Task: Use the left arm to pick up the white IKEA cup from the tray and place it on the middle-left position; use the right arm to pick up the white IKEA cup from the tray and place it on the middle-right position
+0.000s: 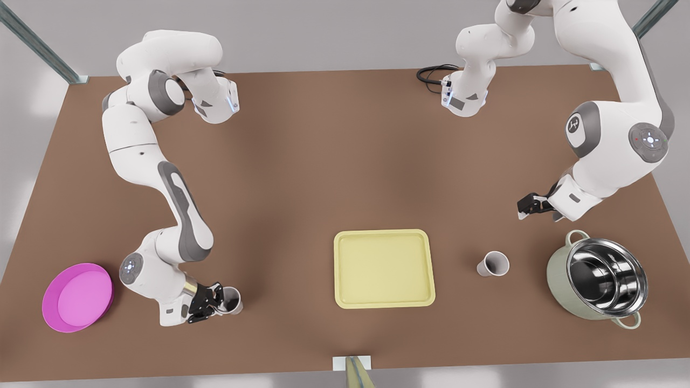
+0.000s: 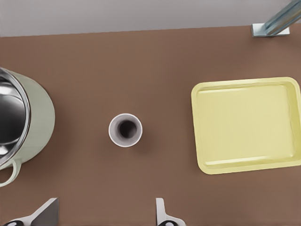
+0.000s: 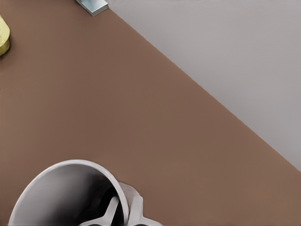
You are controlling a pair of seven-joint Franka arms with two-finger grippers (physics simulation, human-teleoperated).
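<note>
Front view: a plain brown desk (image 1: pixel 323 151) fills the scene, matte and unmarked, with pale grey surroundings beyond its edges and slanted metal frame posts (image 1: pixel 38 43) at the far corners. A black cable (image 1: pixel 431 73) loops near the far edge beside one arm's base.

The pale yellow tray (image 1: pixel 384 234) lies flat near the middle of the near half of the desk, with nothing on it. Towards the front view's right, a freestanding cup (image 1: pixel 493 264) sits on bare desk between the tray and a pale green pot (image 1: pixel 558 269) with a shiny steel interior, touching neither. The left gripper (image 1: pixel 525 207) hovers beyond that cup and the pot, clear of both. In the left wrist view its jaws are spread wide and released, framing the left gripper's midpoint (image 2: pixel 105 202), with the freestanding cup (image 2: pixel 125 130) upright between the pot (image 2: pixel 40 122) and the tray (image 2: pixel 244 81).

At the front view's left, the right gripper (image 1: pixel 218 302) sits low by the near edge, just beside a round pink plate (image 1: pixel 51 302). Its jaws are clenched on the rim of a held cup (image 1: pixel 232 299), which looks tilted. The right wrist view shows the held cup (image 3: pixel 70 197) close up, with one finger (image 3: pixel 110 209) inside the wall. Whether its base touches the desk is hard to say. A corner of the tray (image 3: pixel 2 37) is well apart.
</note>
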